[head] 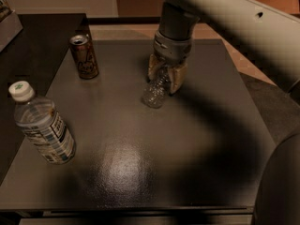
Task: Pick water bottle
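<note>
- Where the dark grey tabletop (140, 182) lay nearest the camera, it showed only a pale patch of reflected light.
- At the near left stood a large clear plastic bottle with a white cap and a blue-white printed label (43, 128). It was well apart from the work, and I judged it a bystander rather than the target.
- Past the middle, the small clear ribbed plastic water bottle (154, 93) sat tilted. Its base rested on the tabletop toward the near left, and its neck pointed up and away into the claw.
- Just beyond it, the gripper (165, 76) hung from above with its tan fingers (177, 79) drawn narrow. One stood on each side of the water bottle's upper part and seemed to press on it. Taking it high near the neck probably kept the fingertips off the tabletop.
- At the far left, a brown printed drink can (84, 56) stood upright, well apart from the gripper, so the grasp had room.
- Farthest off, the pale robot arm (234, 20) reached in from the right.
</note>
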{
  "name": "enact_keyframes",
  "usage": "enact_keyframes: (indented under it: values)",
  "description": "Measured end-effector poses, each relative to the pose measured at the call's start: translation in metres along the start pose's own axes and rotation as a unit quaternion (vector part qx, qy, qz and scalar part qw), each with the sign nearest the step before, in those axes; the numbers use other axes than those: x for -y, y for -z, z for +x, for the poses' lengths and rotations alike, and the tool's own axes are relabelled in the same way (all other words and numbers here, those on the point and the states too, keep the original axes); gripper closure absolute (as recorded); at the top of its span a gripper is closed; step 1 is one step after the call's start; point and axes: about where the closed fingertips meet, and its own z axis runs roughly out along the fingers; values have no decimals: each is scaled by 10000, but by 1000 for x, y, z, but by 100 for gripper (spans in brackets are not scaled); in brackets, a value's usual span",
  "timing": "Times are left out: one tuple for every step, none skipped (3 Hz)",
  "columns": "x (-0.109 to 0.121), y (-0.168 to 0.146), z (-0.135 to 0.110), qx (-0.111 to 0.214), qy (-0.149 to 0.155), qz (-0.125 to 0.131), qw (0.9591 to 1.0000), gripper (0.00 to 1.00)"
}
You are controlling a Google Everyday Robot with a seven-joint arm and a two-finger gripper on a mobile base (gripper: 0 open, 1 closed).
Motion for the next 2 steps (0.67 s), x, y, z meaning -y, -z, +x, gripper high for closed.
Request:
enact_keyframes:
  values:
    - [-1,13,-8,-32,82,133,9999,88]
    - [-1,37,-18,-65,191,399,9990,100]
